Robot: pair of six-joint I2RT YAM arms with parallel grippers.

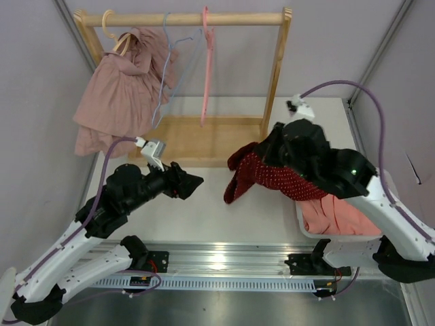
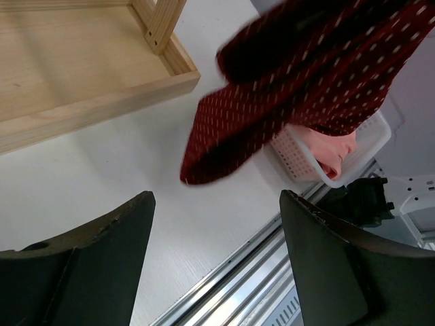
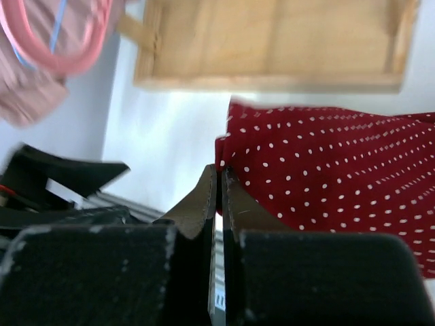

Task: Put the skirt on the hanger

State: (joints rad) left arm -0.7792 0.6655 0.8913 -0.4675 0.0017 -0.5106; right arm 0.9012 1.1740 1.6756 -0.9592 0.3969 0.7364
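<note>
At the back of the table (image 1: pixel 204 210) stands a wooden rack (image 1: pixel 277 68) with a pink garment (image 1: pixel 115 95) hung at its left end and a bare pink hanger (image 1: pixel 205 75) on the rail, while a white basket (image 2: pixel 296 151) of salmon cloth (image 1: pixel 333 214) sits at the right. The red dotted skirt (image 1: pixel 272 175) hangs above the table between the rack's base and the basket, clamped in the right pincer (image 3: pixel 219 178). The left pincer (image 2: pixel 216 197) stands wide apart, facing the skirt's drooping end but clear of it.
</note>
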